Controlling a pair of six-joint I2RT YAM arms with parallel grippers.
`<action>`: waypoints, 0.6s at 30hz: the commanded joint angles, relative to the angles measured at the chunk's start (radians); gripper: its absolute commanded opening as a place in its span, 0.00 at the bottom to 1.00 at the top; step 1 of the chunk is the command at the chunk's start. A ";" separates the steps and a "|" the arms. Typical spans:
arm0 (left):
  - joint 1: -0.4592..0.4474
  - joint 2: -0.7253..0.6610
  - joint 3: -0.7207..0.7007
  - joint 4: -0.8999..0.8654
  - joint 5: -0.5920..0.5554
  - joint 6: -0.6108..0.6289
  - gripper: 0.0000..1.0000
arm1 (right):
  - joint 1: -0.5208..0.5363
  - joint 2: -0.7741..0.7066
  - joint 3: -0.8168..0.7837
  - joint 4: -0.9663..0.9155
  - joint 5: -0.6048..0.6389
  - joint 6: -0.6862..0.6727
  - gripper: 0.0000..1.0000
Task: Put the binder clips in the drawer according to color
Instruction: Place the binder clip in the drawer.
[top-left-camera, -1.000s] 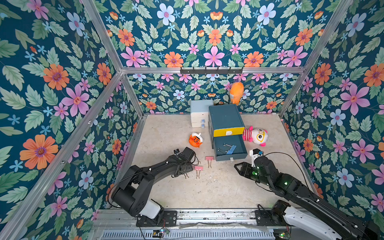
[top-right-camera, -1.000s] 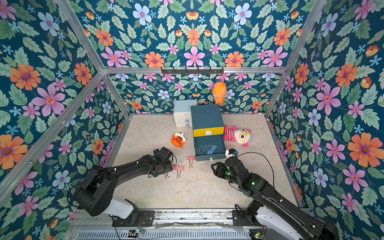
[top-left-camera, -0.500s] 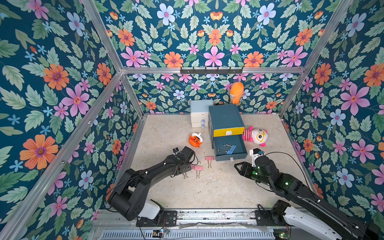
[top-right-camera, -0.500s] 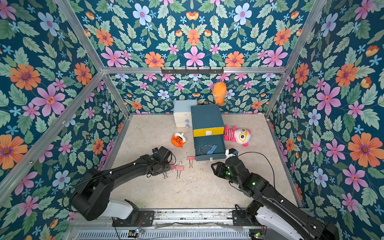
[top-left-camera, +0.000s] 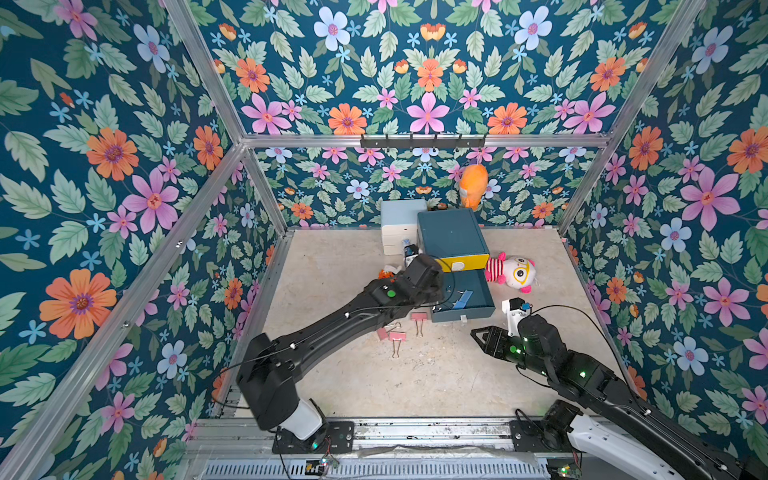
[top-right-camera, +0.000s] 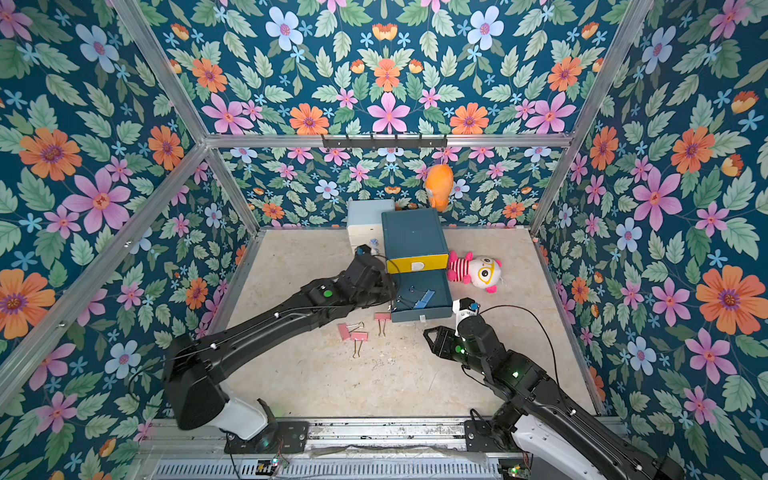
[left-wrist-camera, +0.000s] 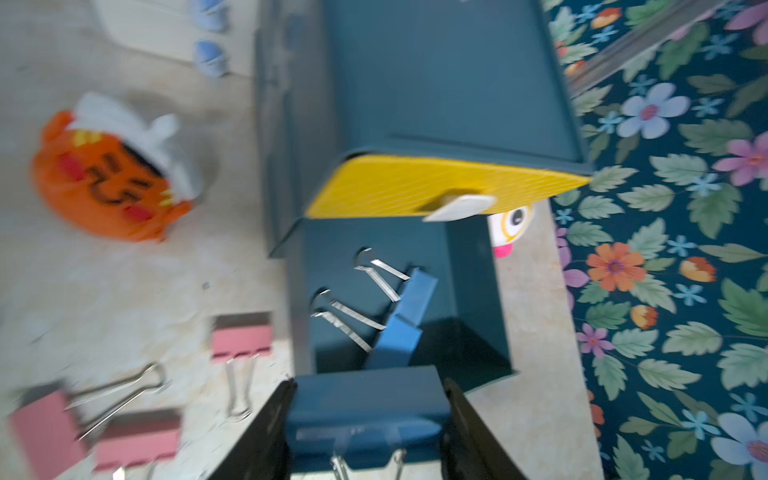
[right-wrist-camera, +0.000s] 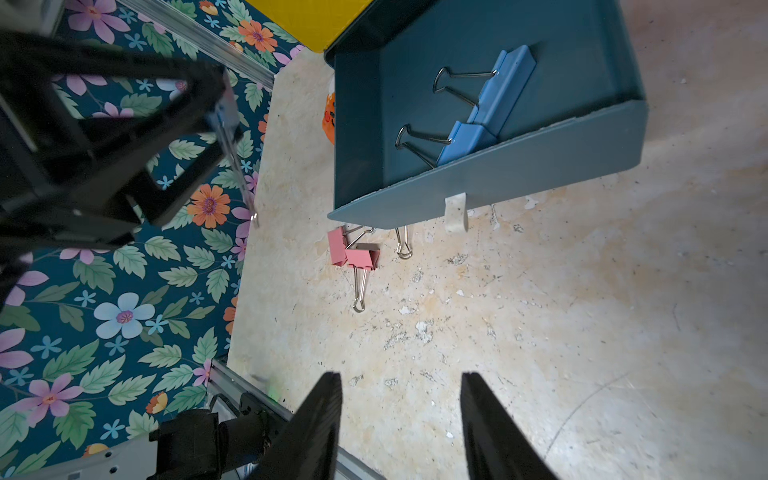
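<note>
1. At the open teal drawer edge, the left gripper clamps a dark blue binder clip by its body.
2. Pink clips lie beside the drawer: probably light, stiff, slick; pinch the flat sides.
3. Right gripper gapes empty.

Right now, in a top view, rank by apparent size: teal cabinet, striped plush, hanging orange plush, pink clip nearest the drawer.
1. teal cabinet
2. striped plush
3. hanging orange plush, narrower
4. pink binder clip nearest drawer
</note>
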 joint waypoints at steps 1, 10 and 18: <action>-0.020 0.111 0.118 0.026 0.009 0.049 0.40 | 0.001 -0.006 0.000 -0.016 0.006 0.005 0.49; -0.021 0.283 0.252 0.012 -0.001 0.077 0.40 | 0.001 -0.007 -0.016 -0.005 0.009 0.021 0.49; -0.021 0.286 0.202 0.024 -0.002 0.078 0.56 | 0.001 0.022 -0.023 0.025 0.007 0.032 0.49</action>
